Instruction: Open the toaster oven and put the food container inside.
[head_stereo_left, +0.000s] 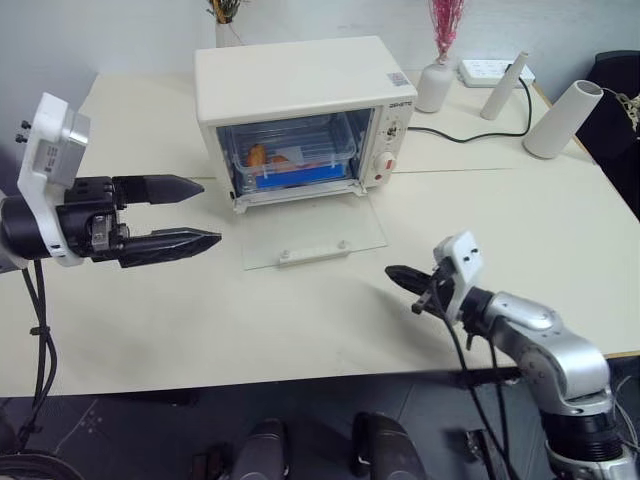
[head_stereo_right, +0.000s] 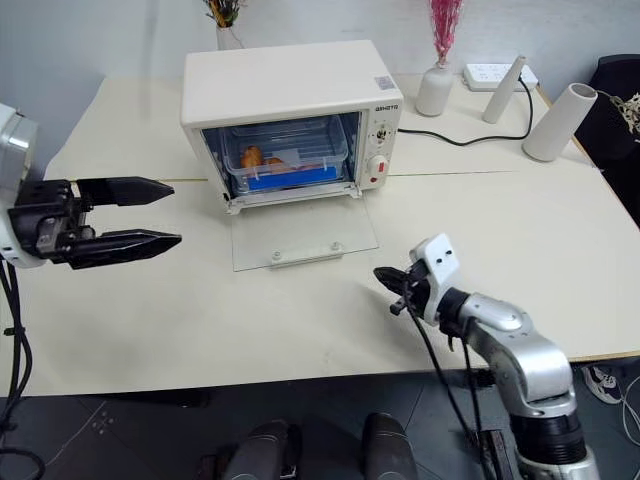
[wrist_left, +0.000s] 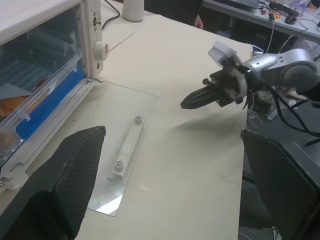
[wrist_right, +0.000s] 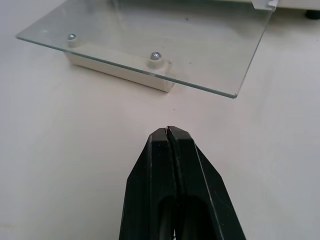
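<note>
Cream toaster oven (head_stereo_left: 300, 85), glass door down, holds the clear blue-clipped food container (head_stereo_left: 295, 155).

Small dark brand lettering on the toaster oven (head_stereo_left: 300, 110) front panel, too small to read.

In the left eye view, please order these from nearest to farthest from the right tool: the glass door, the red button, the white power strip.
From the right tool:
1. Glass door, lying open flat on the table, just beyond the tool toward the left.
2. Red button, low on the oven's front panel.
3. White power strip, at the table's far right edge.
</note>
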